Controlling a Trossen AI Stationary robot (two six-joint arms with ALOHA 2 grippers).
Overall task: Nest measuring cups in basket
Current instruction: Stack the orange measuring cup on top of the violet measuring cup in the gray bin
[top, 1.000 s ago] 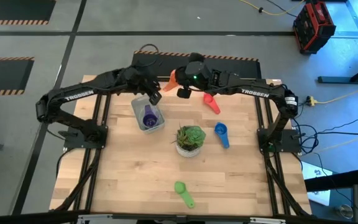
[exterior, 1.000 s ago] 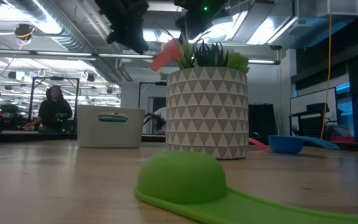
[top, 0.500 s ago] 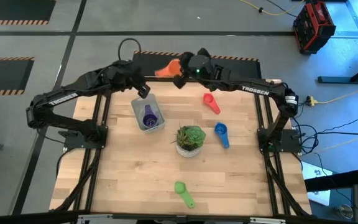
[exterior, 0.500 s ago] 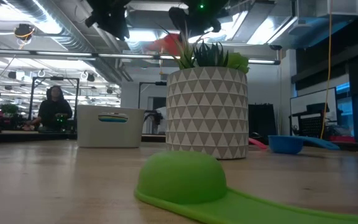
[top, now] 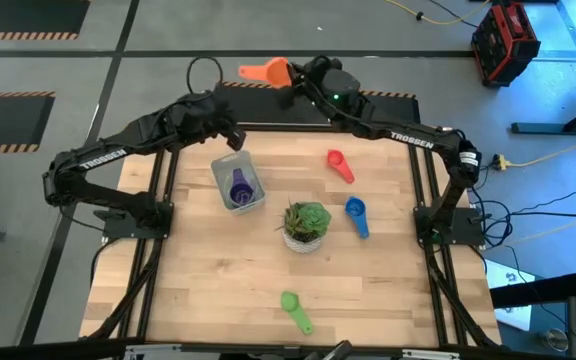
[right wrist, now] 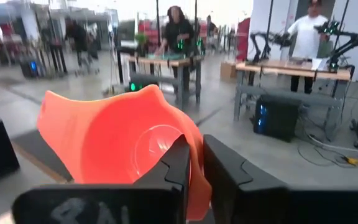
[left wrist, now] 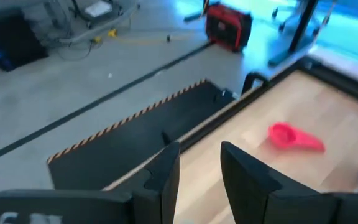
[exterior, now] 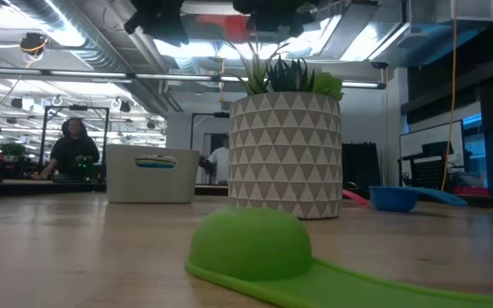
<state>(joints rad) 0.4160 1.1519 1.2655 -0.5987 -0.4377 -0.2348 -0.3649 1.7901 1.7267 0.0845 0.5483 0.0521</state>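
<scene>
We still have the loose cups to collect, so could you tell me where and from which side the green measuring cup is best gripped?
Probably by its handle, from straight above. The green measuring cup lies apart from everything near the table's front edge, bowl-down as a smooth dome, which offers little to pinch; the flat handle sticks out towards the front right.

I observe the right gripper (top: 290, 75) has carried the orange cup (top: 264, 71) beyond the tabletop's (top: 218, 260) far edge.
</scene>
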